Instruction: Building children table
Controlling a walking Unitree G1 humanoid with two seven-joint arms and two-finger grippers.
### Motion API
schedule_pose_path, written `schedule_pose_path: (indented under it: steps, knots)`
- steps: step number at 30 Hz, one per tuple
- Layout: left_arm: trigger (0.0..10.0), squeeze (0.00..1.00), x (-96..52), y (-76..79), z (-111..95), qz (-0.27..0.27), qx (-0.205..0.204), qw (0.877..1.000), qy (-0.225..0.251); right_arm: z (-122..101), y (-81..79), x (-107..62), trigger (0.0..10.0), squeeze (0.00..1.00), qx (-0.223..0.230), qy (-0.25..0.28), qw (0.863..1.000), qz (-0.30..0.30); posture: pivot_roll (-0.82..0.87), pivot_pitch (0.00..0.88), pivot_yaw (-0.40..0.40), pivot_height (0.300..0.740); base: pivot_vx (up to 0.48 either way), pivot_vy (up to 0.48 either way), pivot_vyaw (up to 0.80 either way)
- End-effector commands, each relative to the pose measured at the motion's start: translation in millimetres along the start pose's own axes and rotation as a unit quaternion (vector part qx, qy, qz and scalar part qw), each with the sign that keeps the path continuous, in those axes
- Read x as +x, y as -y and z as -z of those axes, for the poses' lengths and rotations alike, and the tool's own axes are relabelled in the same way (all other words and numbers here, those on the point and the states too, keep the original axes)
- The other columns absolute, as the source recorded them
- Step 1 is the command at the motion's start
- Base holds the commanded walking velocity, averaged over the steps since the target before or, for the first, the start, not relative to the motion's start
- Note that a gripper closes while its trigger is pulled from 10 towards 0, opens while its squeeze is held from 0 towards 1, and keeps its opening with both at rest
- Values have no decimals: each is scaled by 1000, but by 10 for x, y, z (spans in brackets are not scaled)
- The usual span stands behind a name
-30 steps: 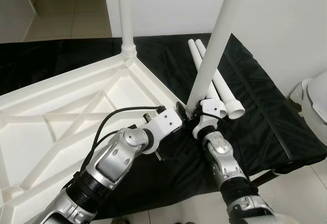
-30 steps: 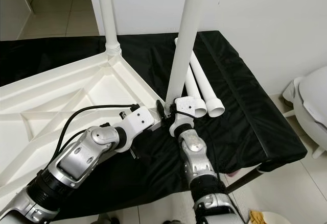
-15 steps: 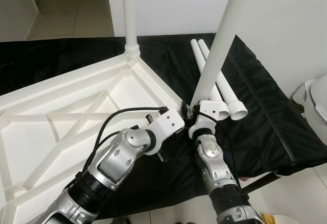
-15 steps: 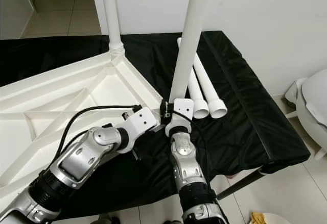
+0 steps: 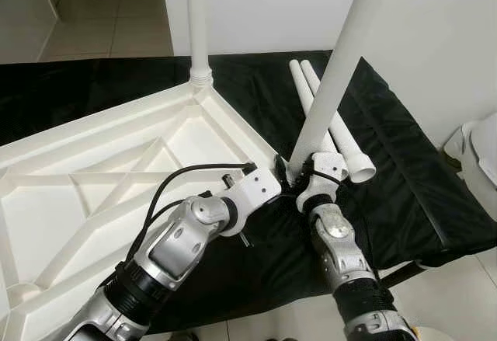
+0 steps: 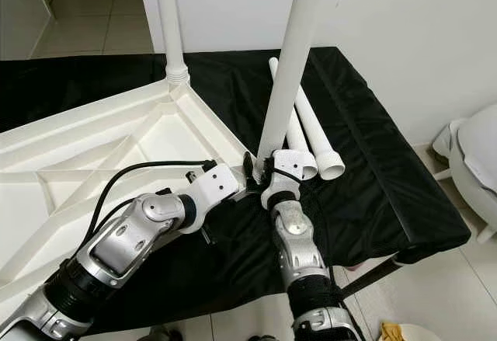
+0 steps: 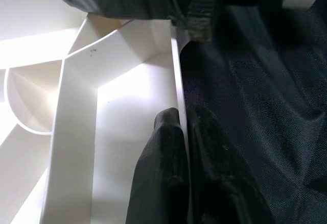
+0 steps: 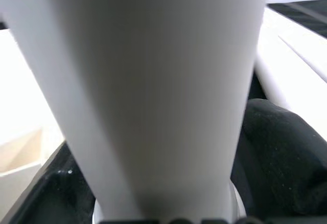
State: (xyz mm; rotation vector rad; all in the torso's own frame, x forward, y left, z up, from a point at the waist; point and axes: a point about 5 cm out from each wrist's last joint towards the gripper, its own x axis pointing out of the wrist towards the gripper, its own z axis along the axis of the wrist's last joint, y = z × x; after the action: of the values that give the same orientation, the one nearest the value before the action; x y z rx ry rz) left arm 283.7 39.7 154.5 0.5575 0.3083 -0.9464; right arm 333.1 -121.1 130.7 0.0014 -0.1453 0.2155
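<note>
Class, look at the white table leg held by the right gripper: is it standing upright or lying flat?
Near upright, slightly tilted: the white table leg rises from the right gripper at the tabletop's corner.

white table leg (image 8: 153, 91) close-up, possibly gripped

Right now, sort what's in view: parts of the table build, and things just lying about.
Job:
tabletop, upside down
fitted leg
held leg
spare legs
left gripper
right gripper

Lying about:
black cloth
white bin
</note>
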Motion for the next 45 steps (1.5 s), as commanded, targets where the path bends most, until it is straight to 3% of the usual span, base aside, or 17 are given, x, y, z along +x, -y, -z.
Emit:
schedule_pose_path:
  steps: [1, 3, 5, 13, 17, 21, 27, 28, 36, 45]
  knots:
    - [10000, 0, -30, 65, -131, 25, 30, 999, 33, -3, 207, 0, 10000, 0, -3, -8, 1000, -18, -4, 65, -22, 740, 0, 0, 0]
    - [10000, 0, -29, 64, -131, 25, 31, 999, 33, -12, 207, 5, 10000, 0, -5, -6, 999, -32, -4, 65, -22, 740, 0, 0, 0]
    - [10000, 0, -25, 58, -135, 25, 32, 999, 33, -14, 221, 7, 10000, 0, -30, -10, 994, -106, -8, 60, -19, 740, 0, 0, 0]
    - [10000, 0, -25, 57, -154, 26, 35, 998, 36, 62, 312, -33, 10000, 0, -57, -36, 975, -213, -6, 59, -15, 740, 0, 0, 0]
    - [10000, 0, -27, 56, -153, 26, 35, 998, 35, 78, 334, -36, 10000, 0, -66, -43, 971, -227, -6, 59, -15, 740, 0, 0, 0]
    - [10000, 0, -33, 47, -146, 27, 36, 998, 34, 136, 422, -33, 10000, 0, -59, -68, 958, -273, 0, 59, -4, 740, 0, 0, 0]
    - [10000, 0, -41, 39, -150, 26, 37, 998, 33, 145, 509, -16, 10000, 0, -63, -83, 955, -279, 2, 60, -2, 740, 0, 0, 0]
    - [10000, 0, -43, 41, -148, 26, 37, 998, 33, 146, 532, -16, 0, 0, -63, -82, 955, -279, 5, 65, -3, 740, 0, 0, 0]
    - [10000, 0, -47, 43, -139, 25, 34, 999, 32, 164, 559, -35, 0, 0, -58, -75, 955, -282, 3, 70, -3, 740, 0, 0, 0]
    - [10000, 0, -48, 42, -140, 25, 32, 999, 33, 174, 649, -42, 0, 0, -51, -70, 969, -231, -6, 85, 1, 740, 0, 0, 0]
